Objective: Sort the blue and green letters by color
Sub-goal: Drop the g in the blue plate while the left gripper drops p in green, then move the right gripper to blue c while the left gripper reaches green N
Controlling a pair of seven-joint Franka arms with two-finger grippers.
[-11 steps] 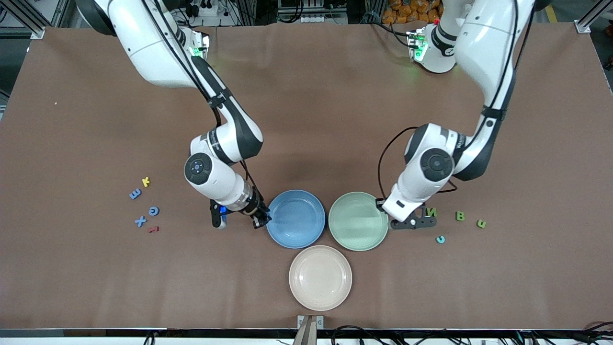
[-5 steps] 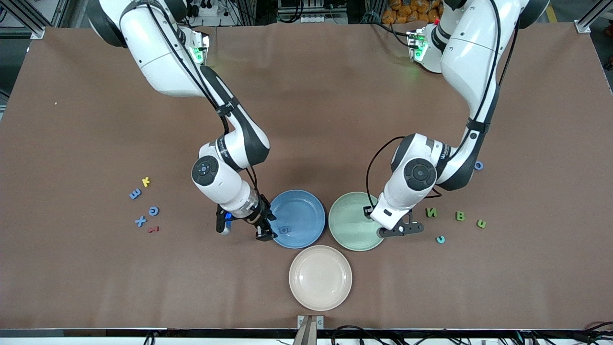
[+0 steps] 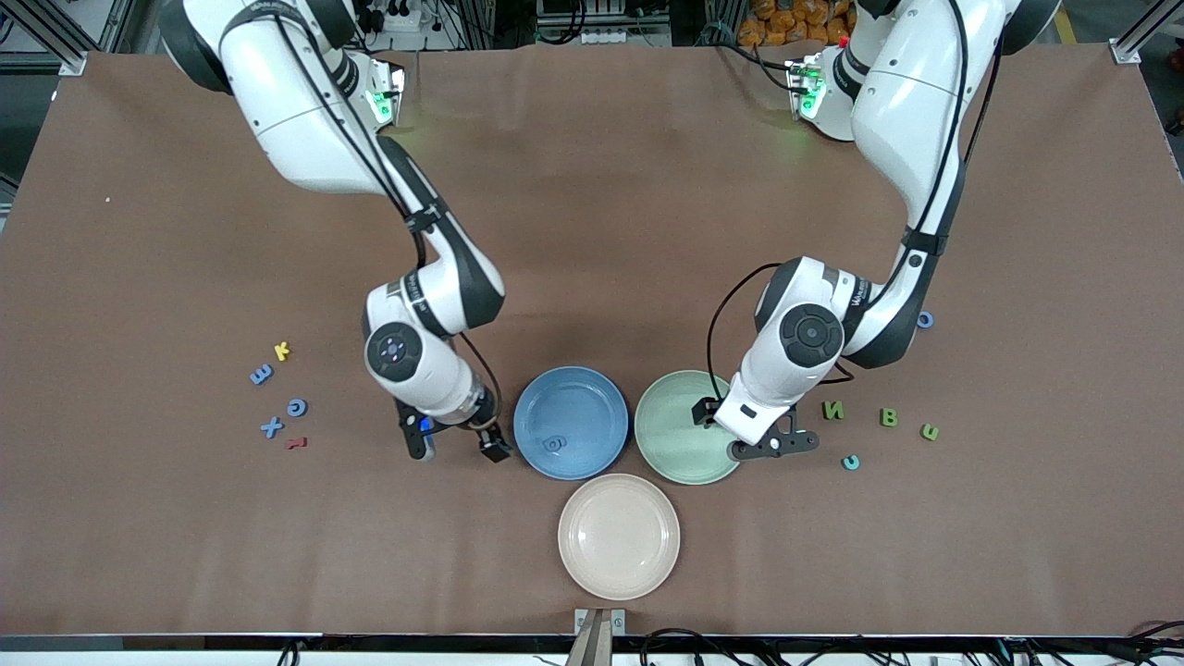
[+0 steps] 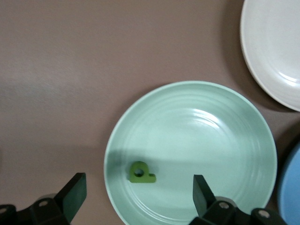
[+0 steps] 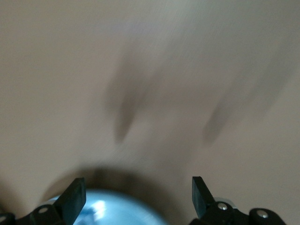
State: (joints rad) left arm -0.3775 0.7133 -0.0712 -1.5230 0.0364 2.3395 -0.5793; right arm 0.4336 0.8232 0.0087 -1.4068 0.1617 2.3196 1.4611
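Observation:
A blue letter point(image 3: 553, 444) lies in the blue plate point(image 3: 592, 398). My right gripper point(image 3: 458, 451) is open and empty, just beside that plate toward the right arm's end; its wrist view shows the plate's rim point(image 5: 108, 211) between the open fingers point(image 5: 75, 197). My left gripper point(image 3: 775, 446) is open over the green plate's point(image 3: 675, 407) edge. In the left wrist view a green letter point(image 4: 140, 172) lies in the green plate point(image 4: 211, 131); the gripper point(image 4: 137, 192) is above it. Green letters point(image 3: 833, 410), point(image 3: 888, 417), point(image 3: 930, 431) and blue letters point(image 3: 262, 374), point(image 3: 296, 407), point(image 3: 271, 427) lie on the table.
A cream plate point(image 3: 618, 536) sits nearer the camera than the two coloured plates. A yellow letter point(image 3: 282, 351) and a dark red letter point(image 3: 296, 442) lie among the blue ones. A teal letter point(image 3: 850, 462) and a lone blue ring letter point(image 3: 924, 319) lie near the left arm.
The right gripper has let a blue letter go into the blue plate and drawn back toward the right arm's end. The left gripper moved from beside the green letters to over the green plate.

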